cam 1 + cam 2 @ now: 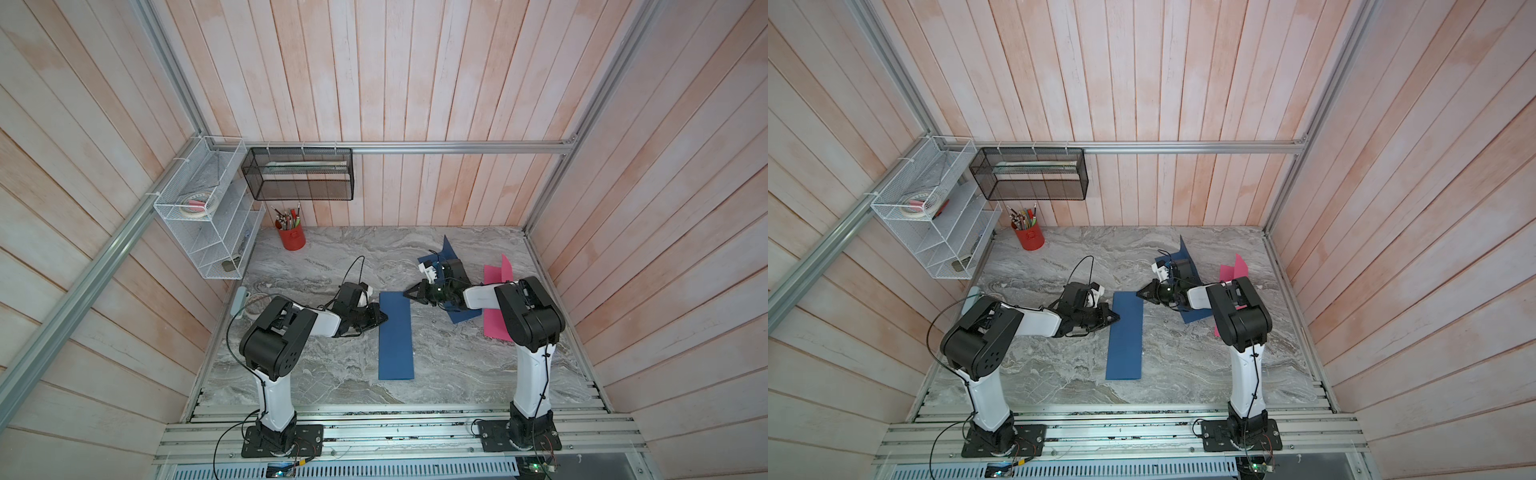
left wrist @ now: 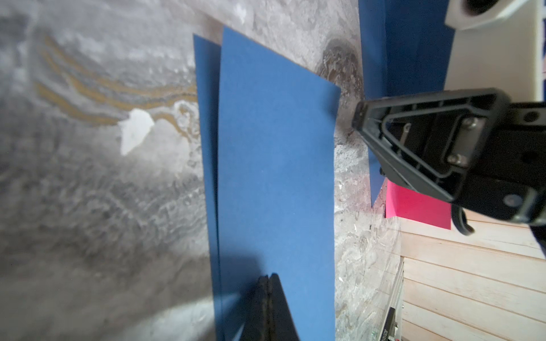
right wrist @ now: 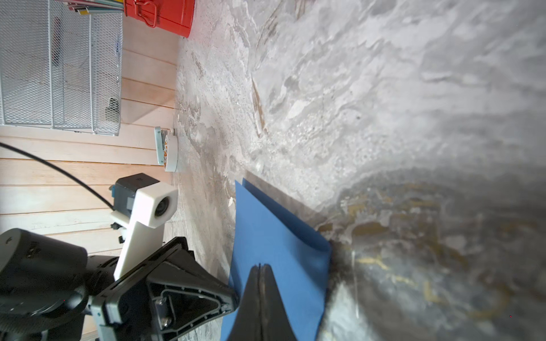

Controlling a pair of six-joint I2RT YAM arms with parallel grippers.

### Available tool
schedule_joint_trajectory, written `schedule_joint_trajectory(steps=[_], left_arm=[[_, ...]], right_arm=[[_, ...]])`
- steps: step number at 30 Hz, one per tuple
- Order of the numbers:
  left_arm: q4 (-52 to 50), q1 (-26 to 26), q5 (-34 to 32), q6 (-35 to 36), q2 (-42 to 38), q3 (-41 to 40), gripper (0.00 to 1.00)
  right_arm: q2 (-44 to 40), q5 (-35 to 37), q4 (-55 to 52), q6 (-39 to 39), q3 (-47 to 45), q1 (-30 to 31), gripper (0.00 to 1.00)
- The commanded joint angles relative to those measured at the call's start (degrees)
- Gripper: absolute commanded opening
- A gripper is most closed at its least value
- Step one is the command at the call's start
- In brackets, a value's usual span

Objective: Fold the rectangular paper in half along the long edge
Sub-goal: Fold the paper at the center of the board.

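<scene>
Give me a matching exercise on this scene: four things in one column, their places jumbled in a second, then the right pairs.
1 red cup
2 flat blue paper
3 pink paper
4 black basket

A hung on the back wall
B middle of the table, lying flat
C far corner, beside the white rack
D table's right side, one flap raised

Pairs: 1-C, 2-B, 3-D, 4-A

White arms (image 1: 276,399), black joints (image 1: 270,345), cables (image 1: 228,332)

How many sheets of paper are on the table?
3. One blue sheet lies folded at the table's middle; a second blue sheet sits partly under the right arm; a pink sheet lies beside it, farther right. The arm may hide more.
</scene>
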Motion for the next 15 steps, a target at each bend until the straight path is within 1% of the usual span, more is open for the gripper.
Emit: schedule_joint_trajectory(steps=[1, 5, 9, 11, 15], left_arm=[[-11.8, -0.01, -3.58, 0.0, 3.05, -3.73, 0.0], [-11.66, 0.0, -3.45, 0.0, 3.05, -3.81, 0.0], [-11.44, 0.03, -3.49, 0.07, 3.14, -4.12, 0.0], [-11.1, 0.03, -3.49, 0.0, 3.3, -4.42, 0.0], [-10.23, 0.02, -3.1, -0.33, 3.99, -4.53, 0.0]], right_arm=[[2.97, -0.31, -0.17, 0.02, 0.08, -1.06, 0.0], [3.02, 0.55, -1.62, -1.83, -1.96, -3.35, 0.0], [1.25, 1.91, -4.46, -4.92, -4.33, -6.3, 0.0], [-0.23, 1.32, -4.83, -5.5, -5.47, -7.67, 0.0], [-3.88, -1.26, -3.8, -5.63, -6.9, -7.43, 0.0]])
